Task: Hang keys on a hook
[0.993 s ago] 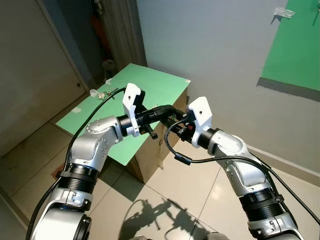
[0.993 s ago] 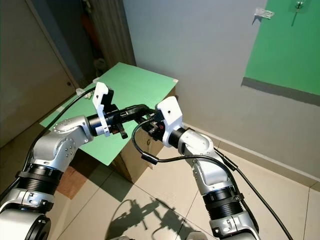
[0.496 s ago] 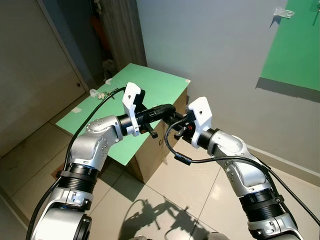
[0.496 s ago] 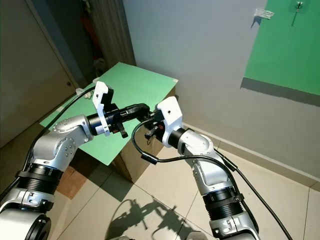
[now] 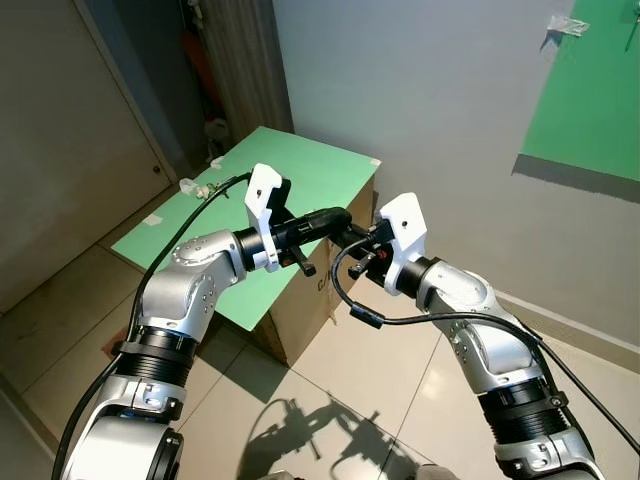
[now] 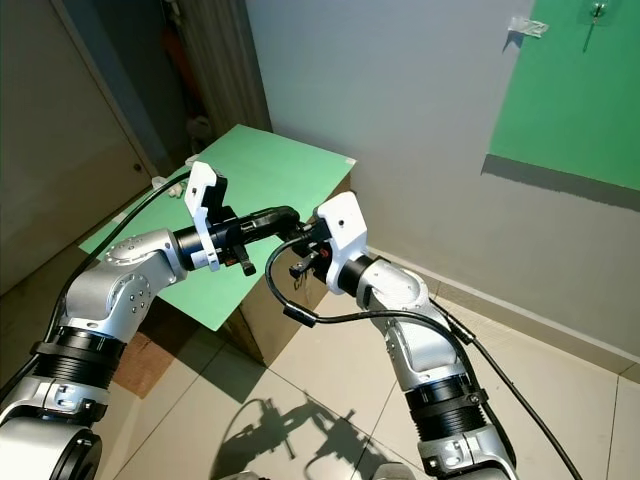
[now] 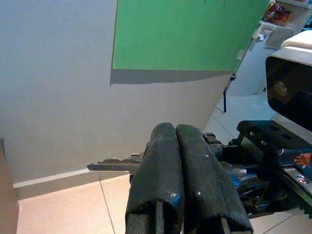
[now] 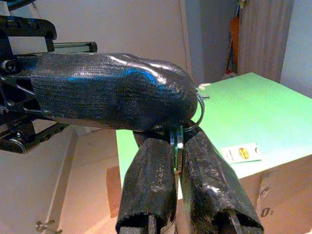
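Both silver arms are shown raised in front of the body, their grippers meeting tip to tip above the tiled floor [image 5: 330, 380], just off the near corner of a green-topped cardboard box [image 5: 290, 175]. The left gripper [image 5: 340, 222] is directed to the robot's right, its two black fingers [image 7: 168, 180] pressed together with no gap between them; in the left wrist view a flat metal key blade [image 7: 113, 166] is seen projecting sideways from behind those fingers, so this gripper is closed on the keys [image 8: 177, 141]. The right gripper [image 8: 178, 146] is directed toward the left one and is likewise closed narrowly, a thin edge of the keys being pinched between its fingertips, with a wire key ring [image 8: 199, 113] curving out beside them. In the right wrist view the left gripper's fingers are seen lying across and touching the tips of the right gripper. The keys are thus held jointly between the two grippers, in mid-air and well apart from the wall. A green panel [image 6: 575, 90] is fixed high on the grey wall [image 5: 420, 100], and a small hook [image 6: 597, 12] is mounted near its upper edge; its form is too small to be resolved
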`<state>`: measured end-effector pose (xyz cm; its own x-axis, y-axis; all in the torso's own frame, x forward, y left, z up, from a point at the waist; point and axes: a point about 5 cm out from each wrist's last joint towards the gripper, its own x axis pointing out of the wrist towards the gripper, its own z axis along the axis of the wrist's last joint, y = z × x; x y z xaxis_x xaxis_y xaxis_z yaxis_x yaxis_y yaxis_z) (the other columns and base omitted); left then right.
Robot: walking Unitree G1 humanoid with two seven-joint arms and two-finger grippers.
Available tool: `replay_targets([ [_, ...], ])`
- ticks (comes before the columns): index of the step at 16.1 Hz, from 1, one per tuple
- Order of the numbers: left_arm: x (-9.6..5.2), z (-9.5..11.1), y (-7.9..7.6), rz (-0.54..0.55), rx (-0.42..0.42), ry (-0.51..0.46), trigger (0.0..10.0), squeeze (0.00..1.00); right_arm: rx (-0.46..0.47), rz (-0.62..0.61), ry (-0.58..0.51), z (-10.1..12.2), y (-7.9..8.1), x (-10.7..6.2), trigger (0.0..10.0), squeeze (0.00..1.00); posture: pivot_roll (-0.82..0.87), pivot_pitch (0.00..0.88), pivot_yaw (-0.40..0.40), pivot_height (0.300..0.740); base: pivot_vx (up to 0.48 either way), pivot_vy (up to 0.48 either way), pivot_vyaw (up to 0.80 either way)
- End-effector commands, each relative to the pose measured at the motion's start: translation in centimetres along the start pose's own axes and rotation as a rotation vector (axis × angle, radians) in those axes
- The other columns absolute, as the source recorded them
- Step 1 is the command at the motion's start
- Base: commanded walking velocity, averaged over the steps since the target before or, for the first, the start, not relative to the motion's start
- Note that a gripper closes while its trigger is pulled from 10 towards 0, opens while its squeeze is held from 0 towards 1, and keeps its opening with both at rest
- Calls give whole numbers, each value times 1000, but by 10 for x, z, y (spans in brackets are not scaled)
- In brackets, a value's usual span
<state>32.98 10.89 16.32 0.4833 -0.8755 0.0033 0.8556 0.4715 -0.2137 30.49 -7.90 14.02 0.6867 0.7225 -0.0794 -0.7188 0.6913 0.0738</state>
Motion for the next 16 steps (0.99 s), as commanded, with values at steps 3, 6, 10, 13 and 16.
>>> replay_targets([
  [3,-2,12,5,60,91,-5,3843,0,12,22,-17,1,6,0,0,0,-233,33,150,740,0,0,0],
  [6,-2,16,14,141,107,-18,10000,1000,11,23,-16,1,6,0,0,0,-234,33,148,740,0,0,0],
  [10,-8,24,22,199,126,-41,10000,1000,11,24,-13,0,6,0,0,0,-231,28,148,740,0,0,0],
  [13,-23,32,33,265,149,-46,10000,1000,9,17,-15,-1,4,-1,0,0,-230,22,152,740,0,0,0],
  [16,-37,28,39,304,165,-13,10000,831,11,-1,-20,-1,2,-1,0,0,-226,15,154,740,0,0,0],
])
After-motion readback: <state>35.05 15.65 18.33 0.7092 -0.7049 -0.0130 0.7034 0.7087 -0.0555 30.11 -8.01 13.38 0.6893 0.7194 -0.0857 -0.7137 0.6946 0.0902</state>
